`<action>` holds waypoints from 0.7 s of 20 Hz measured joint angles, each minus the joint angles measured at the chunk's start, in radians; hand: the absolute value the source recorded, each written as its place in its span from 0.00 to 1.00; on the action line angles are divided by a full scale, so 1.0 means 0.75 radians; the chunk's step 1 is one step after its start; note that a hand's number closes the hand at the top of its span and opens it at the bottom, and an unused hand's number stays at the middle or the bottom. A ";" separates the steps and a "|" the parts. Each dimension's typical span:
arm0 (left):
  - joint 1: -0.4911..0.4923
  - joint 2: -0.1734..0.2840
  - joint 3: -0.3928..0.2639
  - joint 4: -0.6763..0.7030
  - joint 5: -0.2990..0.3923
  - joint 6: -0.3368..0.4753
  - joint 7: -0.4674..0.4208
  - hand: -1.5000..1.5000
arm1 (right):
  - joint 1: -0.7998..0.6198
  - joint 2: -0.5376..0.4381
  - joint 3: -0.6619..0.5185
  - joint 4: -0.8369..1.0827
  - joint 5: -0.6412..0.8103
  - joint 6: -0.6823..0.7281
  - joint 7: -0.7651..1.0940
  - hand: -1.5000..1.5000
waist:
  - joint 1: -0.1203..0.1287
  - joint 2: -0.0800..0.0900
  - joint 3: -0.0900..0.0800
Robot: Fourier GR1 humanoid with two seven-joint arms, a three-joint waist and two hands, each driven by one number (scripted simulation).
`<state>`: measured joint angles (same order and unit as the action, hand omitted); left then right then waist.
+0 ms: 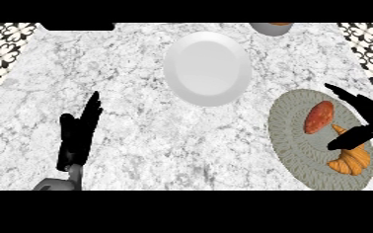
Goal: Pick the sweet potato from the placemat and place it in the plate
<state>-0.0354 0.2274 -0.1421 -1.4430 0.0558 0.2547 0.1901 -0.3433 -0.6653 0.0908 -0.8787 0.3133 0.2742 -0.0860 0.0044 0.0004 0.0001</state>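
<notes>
A reddish sweet potato (319, 117) lies on the round grey-green placemat (290, 128) at the right. Beside it on the mat is a golden croissant (351, 159). The white plate (207, 69) sits empty at the upper middle of the marble counter. My right hand (353, 118) is at the right edge, open, fingers above and thumb below the sweet potato's right side, not touching it. My left hand (79, 135) rests open at the lower left, fingers pointing up.
A grey bowl (271, 27) shows partly at the top edge, right of the plate. Patterned tiles (15, 42) border the counter's left and right corners.
</notes>
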 measured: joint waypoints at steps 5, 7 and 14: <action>-0.017 -0.021 0.038 -0.007 -0.028 -0.027 0.034 0.50 | -0.017 0.046 -0.052 0.024 0.064 0.025 0.001 0.00 | -0.001 0.000 0.000; -0.015 -0.029 0.048 -0.025 -0.039 -0.036 0.050 0.50 | -0.028 0.058 -0.068 0.052 0.094 0.031 -0.015 0.00 | 0.000 0.000 0.000; 0.004 -0.063 0.063 -0.037 -0.079 -0.059 0.044 0.50 | -0.045 0.104 -0.081 0.121 0.212 -0.014 -0.106 1.00 | 0.000 0.000 0.000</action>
<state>-0.0327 0.1803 -0.0951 -1.4709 -0.0034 0.2107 0.2235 -0.3770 -0.5874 0.0302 -0.7880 0.4722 0.2634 -0.1656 0.0043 0.0002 0.0001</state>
